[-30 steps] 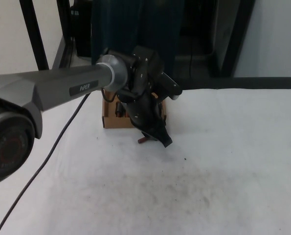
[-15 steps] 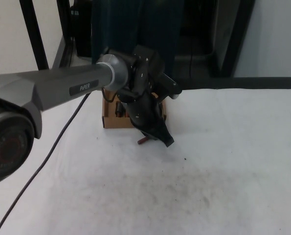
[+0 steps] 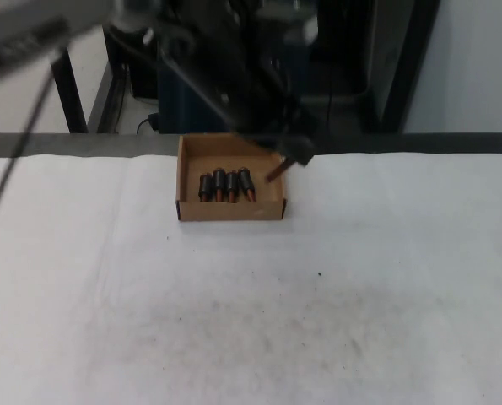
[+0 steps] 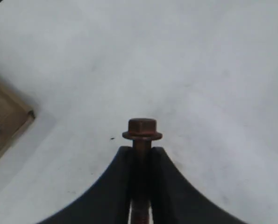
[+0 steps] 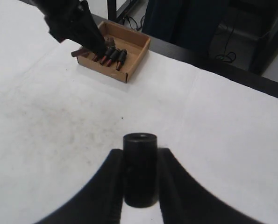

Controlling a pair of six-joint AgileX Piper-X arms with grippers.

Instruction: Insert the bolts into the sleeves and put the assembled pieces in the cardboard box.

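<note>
— Status, operator: what are you holding?
— Your left gripper is clamped on a bolt near the cardboard box; your right gripper pinches a sleeve. Four assembled pieces lie in that box.

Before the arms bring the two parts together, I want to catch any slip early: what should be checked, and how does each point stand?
1. The bolt is gripped by the left gripper, head clear of the fingers: ok.
2. The sleeve is gripped by the right gripper, open bore end exposed: ok.
3. The bolt is lined up with the sleeve's bore: not ok; the left gripper hangs by the cardboard box, far from the sleeve.
4. Room in the box for another piece: ok; four assembled pieces lie in a row with bare floor beside them.
5. Thread condition: cannot tell; the fingers cover the shank.
</note>
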